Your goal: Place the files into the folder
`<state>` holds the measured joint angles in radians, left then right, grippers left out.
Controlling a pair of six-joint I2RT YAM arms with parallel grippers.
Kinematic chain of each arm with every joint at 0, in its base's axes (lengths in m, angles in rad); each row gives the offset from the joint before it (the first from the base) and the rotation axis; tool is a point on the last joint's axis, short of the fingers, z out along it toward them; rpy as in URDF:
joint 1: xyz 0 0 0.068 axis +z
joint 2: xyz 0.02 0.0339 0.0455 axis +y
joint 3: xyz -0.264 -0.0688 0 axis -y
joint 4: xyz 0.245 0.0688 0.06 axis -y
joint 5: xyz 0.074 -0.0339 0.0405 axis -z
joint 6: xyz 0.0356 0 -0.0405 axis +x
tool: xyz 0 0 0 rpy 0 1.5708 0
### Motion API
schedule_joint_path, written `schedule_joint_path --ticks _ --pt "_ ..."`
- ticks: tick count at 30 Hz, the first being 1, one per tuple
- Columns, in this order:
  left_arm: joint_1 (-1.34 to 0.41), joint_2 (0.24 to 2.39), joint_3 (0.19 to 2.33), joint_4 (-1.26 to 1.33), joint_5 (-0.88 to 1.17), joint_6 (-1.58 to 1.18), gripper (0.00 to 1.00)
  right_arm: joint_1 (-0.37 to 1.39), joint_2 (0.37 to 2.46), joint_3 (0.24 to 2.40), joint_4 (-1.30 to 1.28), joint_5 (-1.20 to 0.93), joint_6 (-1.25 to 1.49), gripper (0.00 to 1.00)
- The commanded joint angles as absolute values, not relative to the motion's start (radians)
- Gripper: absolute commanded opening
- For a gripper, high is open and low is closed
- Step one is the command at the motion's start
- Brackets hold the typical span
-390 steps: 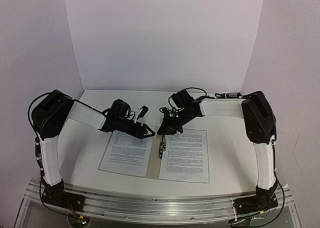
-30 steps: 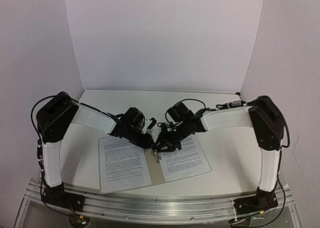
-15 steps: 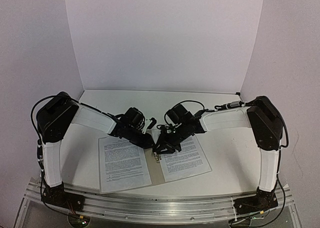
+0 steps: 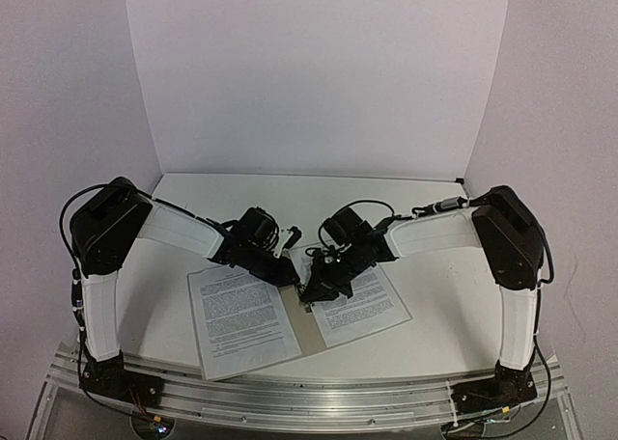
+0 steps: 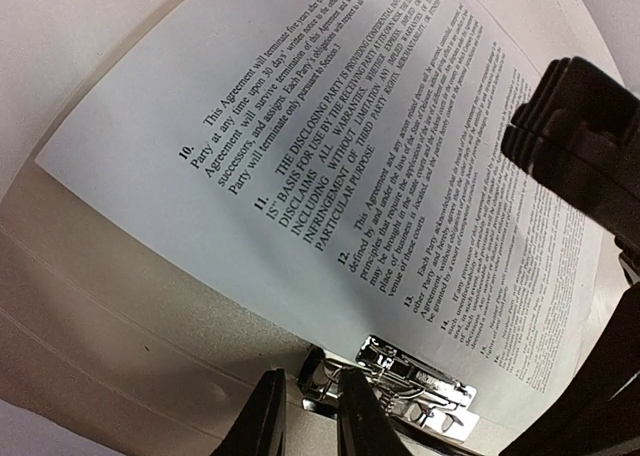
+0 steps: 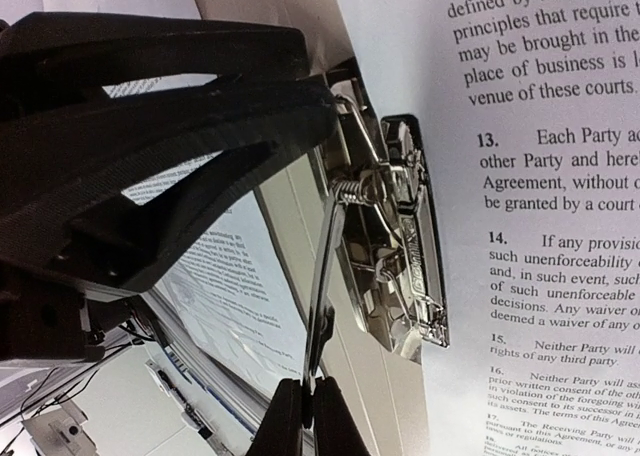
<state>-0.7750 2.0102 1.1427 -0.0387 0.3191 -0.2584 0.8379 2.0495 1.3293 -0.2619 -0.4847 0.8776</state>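
Observation:
The beige folder lies open near the table's front edge, turned askew. One printed file lies on its left half and another on its right half. The metal clip sits at the spine, over the right file's edge. My right gripper is shut on the clip's thin metal lever, which stands raised. My left gripper is low over the folder, its fingers a narrow gap apart, just short of the clip's end. Both grippers meet at the spine in the top view, the left one and the right one.
The left arm's black gripper body fills the upper left of the right wrist view. The right gripper's black body looms at the right of the left wrist view. The metal rail runs along the table's near edge, close to the folder's corner.
The folder with both files has turned and slid toward the near edge. My right gripper has moved nearer with the lever in its grip. My left gripper has moved lower and narrowed its gap.

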Motion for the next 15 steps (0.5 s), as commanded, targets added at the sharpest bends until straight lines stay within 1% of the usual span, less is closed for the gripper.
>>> schedule_joint_path --ticks 1,4,12,15 --pt "-0.768 2.037 1.094 -0.121 0.285 -0.248 0.19 0.842 2.031 1.289 -0.291 -0.451 0.862 0.01" --pt "-0.769 2.038 1.09 -0.119 0.286 -0.249 0.19 0.842 2.042 1.291 -0.292 -0.453 0.853 0.0" --pt "-0.762 2.039 1.075 -0.114 0.285 -0.247 0.17 0.839 2.031 1.203 -0.298 -0.375 0.852 0.0" --pt "-0.761 2.039 1.072 -0.109 0.287 -0.245 0.17 0.838 2.048 1.205 -0.301 -0.354 0.841 0.0"
